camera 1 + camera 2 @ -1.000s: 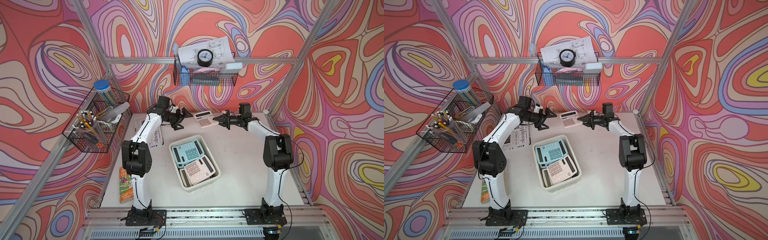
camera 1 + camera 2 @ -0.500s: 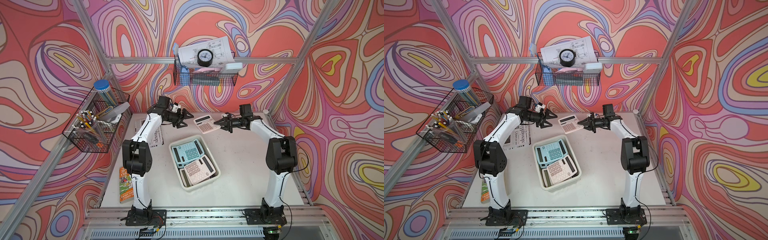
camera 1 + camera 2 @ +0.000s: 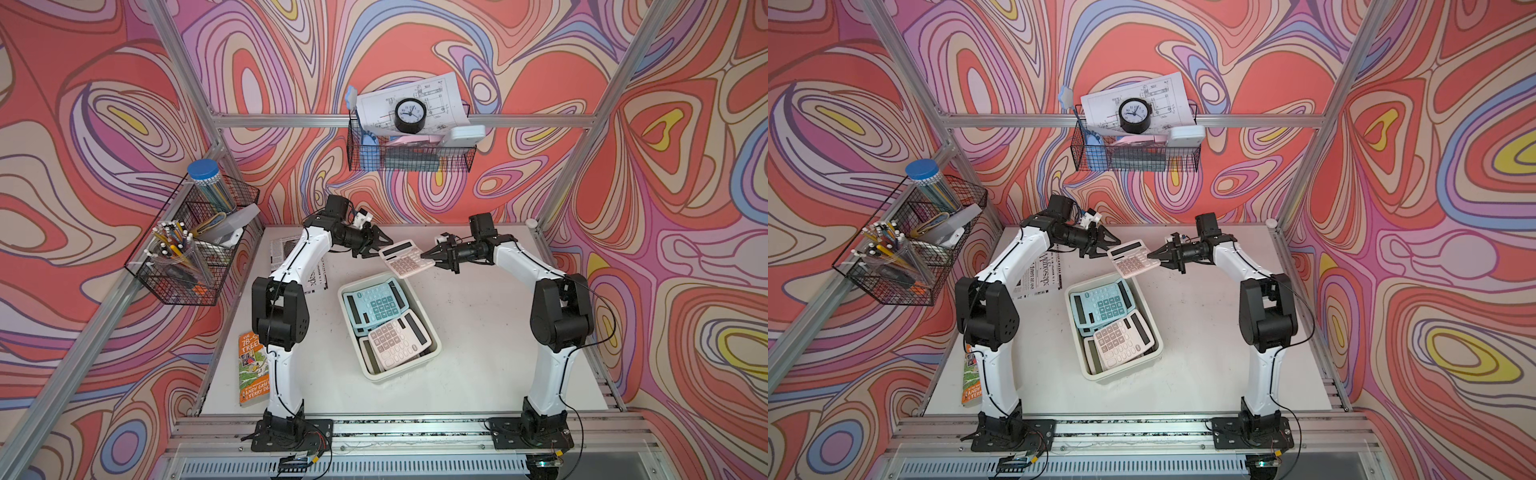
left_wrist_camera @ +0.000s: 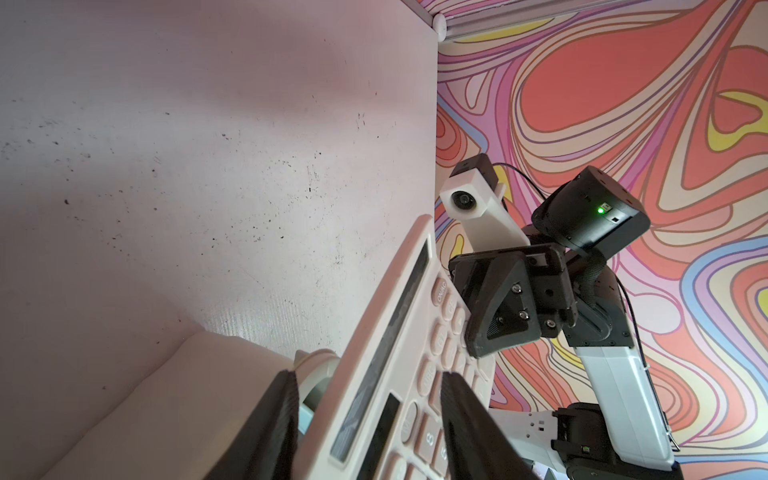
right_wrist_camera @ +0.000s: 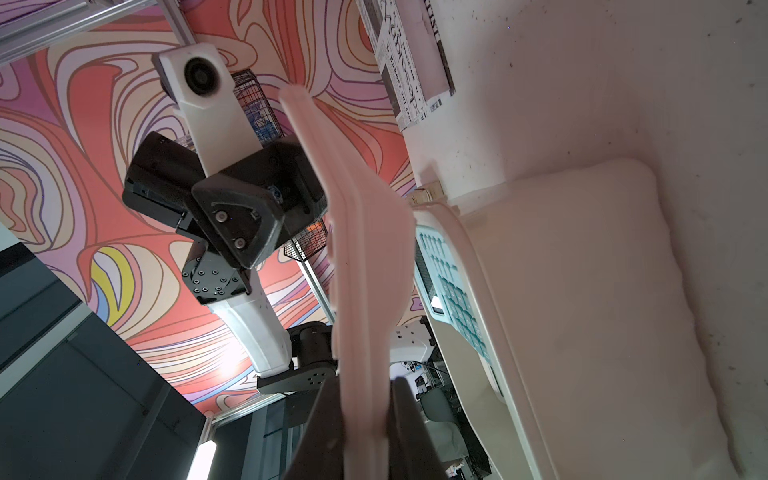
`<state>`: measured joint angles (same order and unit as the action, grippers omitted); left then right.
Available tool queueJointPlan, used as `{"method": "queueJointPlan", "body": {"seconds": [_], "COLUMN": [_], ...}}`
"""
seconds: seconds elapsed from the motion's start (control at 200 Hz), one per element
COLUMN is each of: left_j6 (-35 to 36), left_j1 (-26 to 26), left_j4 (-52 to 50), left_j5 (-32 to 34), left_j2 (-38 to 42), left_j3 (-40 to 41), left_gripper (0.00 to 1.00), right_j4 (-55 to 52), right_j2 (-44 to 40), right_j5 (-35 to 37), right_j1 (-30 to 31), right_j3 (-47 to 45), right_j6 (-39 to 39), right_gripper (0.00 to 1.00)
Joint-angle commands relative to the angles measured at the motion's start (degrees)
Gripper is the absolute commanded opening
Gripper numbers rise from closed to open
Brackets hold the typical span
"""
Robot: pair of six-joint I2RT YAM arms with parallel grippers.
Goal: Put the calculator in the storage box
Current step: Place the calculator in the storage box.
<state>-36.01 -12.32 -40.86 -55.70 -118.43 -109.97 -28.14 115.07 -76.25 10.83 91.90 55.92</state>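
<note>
A pink calculator (image 3: 405, 259) (image 3: 1133, 258) hangs tilted in the air just beyond the far end of the cream storage box (image 3: 401, 371) (image 3: 1125, 374). My right gripper (image 3: 428, 254) (image 5: 365, 382) is shut on its right edge (image 5: 361, 270). My left gripper (image 3: 380, 248) (image 4: 368, 376) straddles the display end (image 4: 395, 374), one finger over the keys, the other behind the back with a small gap showing. Inside the box lie a blue calculator (image 3: 376, 305) and a pale pink one (image 3: 397, 338).
A newspaper (image 3: 291, 249) lies under the left arm and a book (image 3: 251, 370) at the table's near left edge. One black wire basket (image 3: 191, 245) hangs on the left wall, another (image 3: 411, 158) on the back wall above the arms.
The right gripper has carried the calculator leftward and nearer, towards the box's far end. The left gripper's jaws have narrowed from wide open round the calculator's display end.
</note>
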Motion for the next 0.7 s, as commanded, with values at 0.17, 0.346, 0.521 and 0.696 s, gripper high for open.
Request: {"method": "queueJointPlan", "body": {"seconds": [0.17,0.346,0.521,0.696], "left_j6": [0.16,0.06,-0.91,-4.08], "left_j1": [-1.04,-1.12,-1.07,-0.96], "left_j4": [2.71,2.87,3.04,5.36], "left_j5": [-5.06,-5.44,-5.29,-4.29], "left_j2": [-0.33,-0.09,0.3,0.86], "left_j3": [1.5,1.68,1.81,2.19], "left_gripper": [0.3,0.07,0.0,0.0], "right_j4": [-1.35,-1.35,-1.52,-2.07], "right_j2": [-3.06,-3.35,-3.62,-3.82], "right_j5": [-1.11,-1.05,-0.64,1.21], "right_j1": [1.32,1.34,1.38,1.39], "right_j3": [-0.13,-0.65,0.01,1.41], "right_j6": [-1.52,-1.53,-1.45,-1.52], "right_gripper": [0.0,0.0,0.17,0.35]}}
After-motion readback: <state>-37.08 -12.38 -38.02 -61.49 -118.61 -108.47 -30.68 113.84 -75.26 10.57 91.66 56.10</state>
